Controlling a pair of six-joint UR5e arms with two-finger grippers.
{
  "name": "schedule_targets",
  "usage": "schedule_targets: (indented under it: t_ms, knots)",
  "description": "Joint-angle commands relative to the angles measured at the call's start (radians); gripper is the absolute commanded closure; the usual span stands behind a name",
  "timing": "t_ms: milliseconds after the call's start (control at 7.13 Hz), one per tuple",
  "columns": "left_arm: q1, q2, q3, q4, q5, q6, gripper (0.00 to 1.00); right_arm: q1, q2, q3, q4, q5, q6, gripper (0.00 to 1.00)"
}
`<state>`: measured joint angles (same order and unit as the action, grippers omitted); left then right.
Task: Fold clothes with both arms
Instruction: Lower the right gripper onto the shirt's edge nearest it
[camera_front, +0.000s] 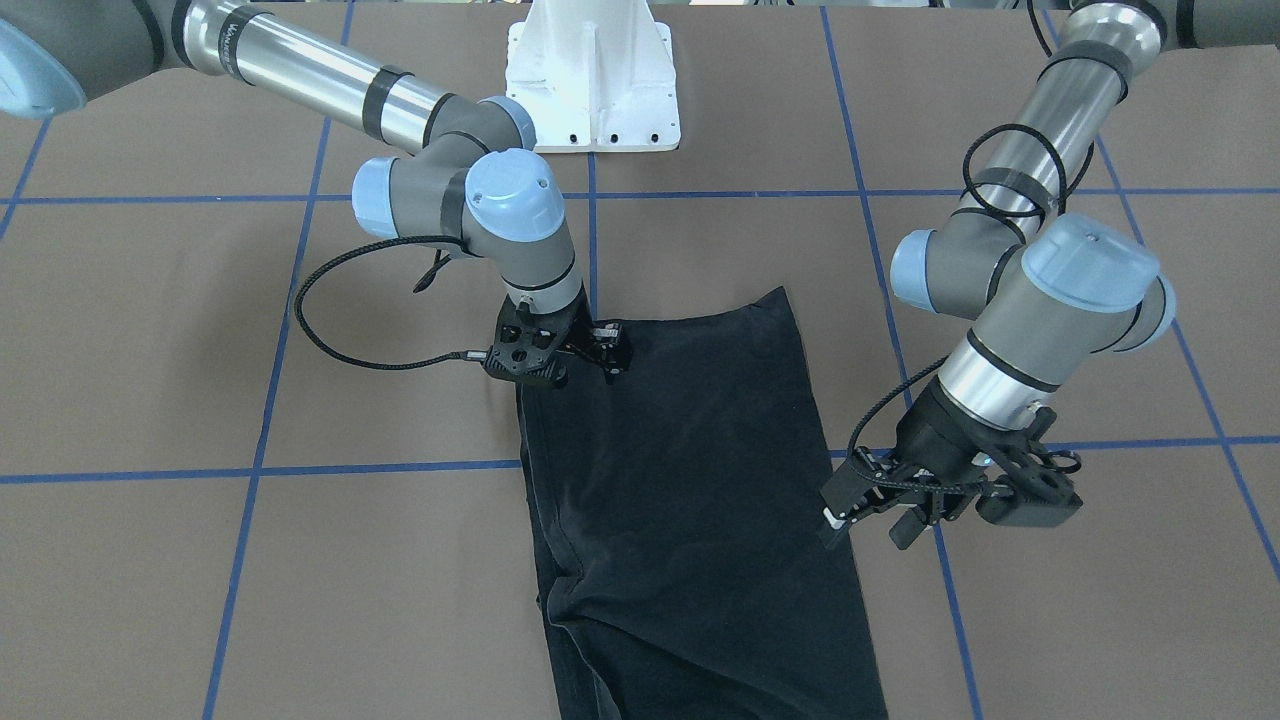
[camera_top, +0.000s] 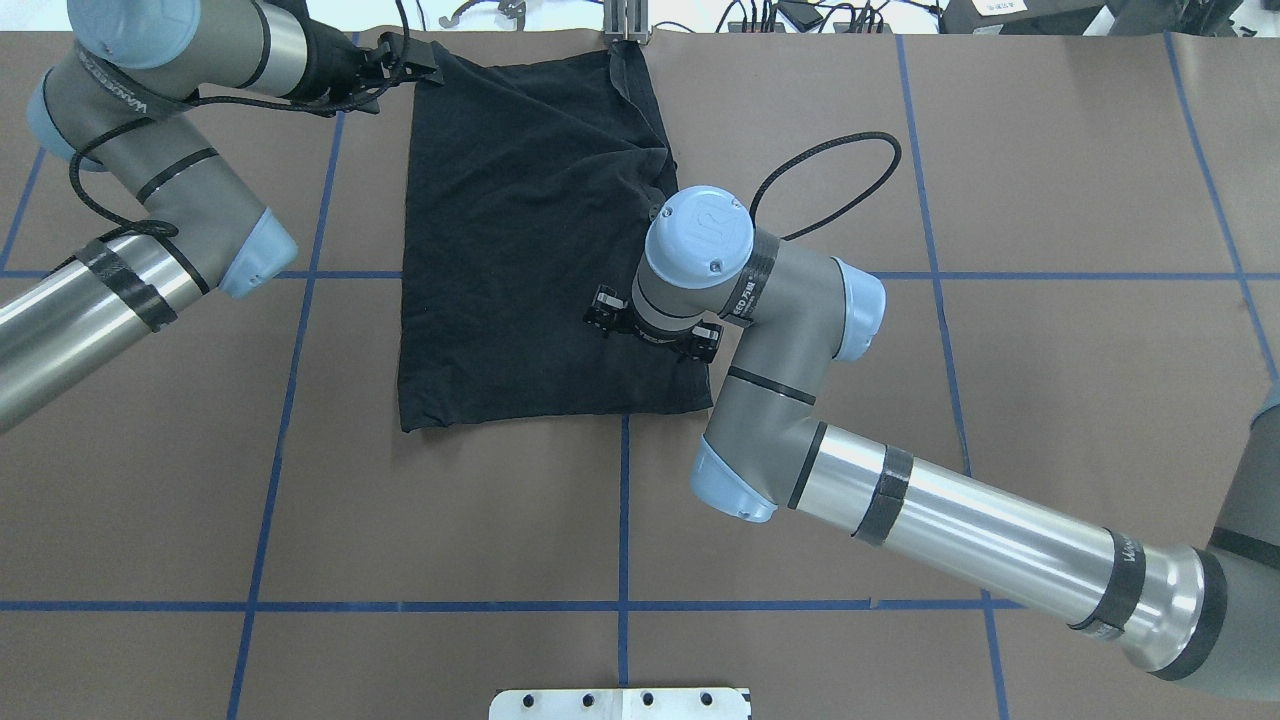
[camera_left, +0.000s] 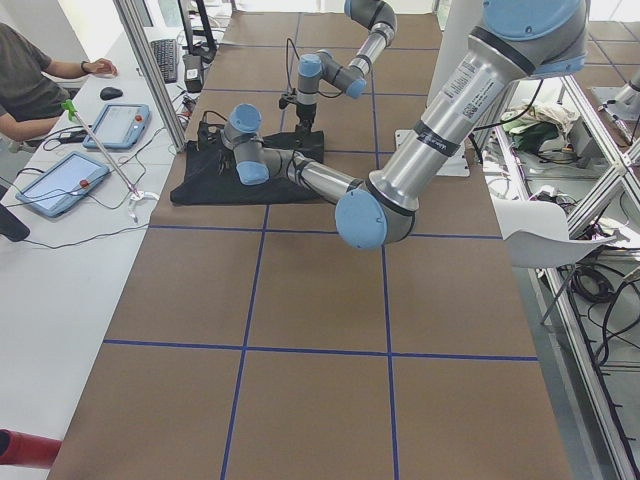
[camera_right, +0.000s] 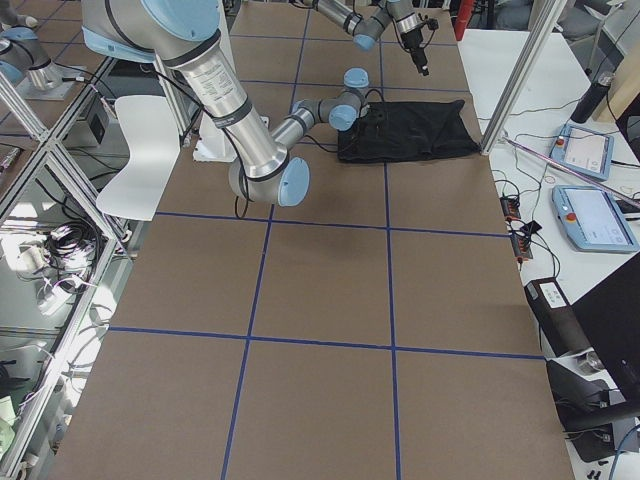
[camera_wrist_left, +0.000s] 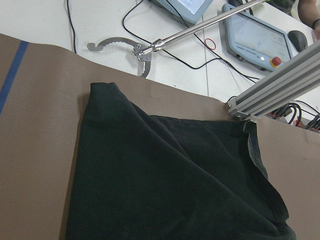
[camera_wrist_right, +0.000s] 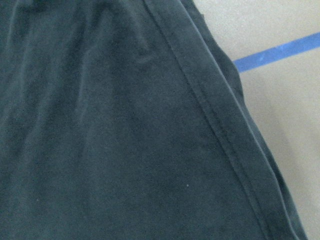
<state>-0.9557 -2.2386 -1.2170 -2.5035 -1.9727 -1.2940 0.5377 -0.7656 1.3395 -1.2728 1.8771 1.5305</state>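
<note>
The clothes are one black T-shirt (camera_front: 680, 480), folded into a long strip on the brown table (camera_top: 520, 250); no graphic or logo shows. My left gripper (camera_front: 868, 522) hangs open just off the shirt's long edge, near its far corner (camera_top: 408, 62). The left wrist view looks down on the shirt (camera_wrist_left: 165, 185) from above. My right gripper (camera_front: 608, 360) is down on the shirt's corner nearest the robot. Its jaws stand open. The right wrist view is filled by cloth and a hem (camera_wrist_right: 100, 140).
The white pedestal base (camera_front: 592, 80) stands behind the shirt. Beyond the table's far edge are an aluminium post (camera_wrist_left: 270, 90), a grabber tool (camera_wrist_left: 145, 50), control tablets (camera_left: 60, 182) and a seated person (camera_left: 30, 85). Blue tape lines cross the table.
</note>
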Motion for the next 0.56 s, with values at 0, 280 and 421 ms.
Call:
schedule_targets:
  t_ms: [0,280,421]
  knots:
    - [0.0,0.001,-0.001,0.0,0.0,0.002,0.0,-0.01,0.003,-0.009,0.001,-0.001,-0.003,0.0]
    - [0.0,-0.001,-0.001,0.0,0.0,0.002,0.0,-0.027,0.002,-0.014,0.001,-0.001,-0.003,0.0]
    - [0.0,-0.001,0.001,0.0,0.0,0.002,0.0,-0.028,0.002,-0.014,0.001,-0.001,-0.003,0.0]
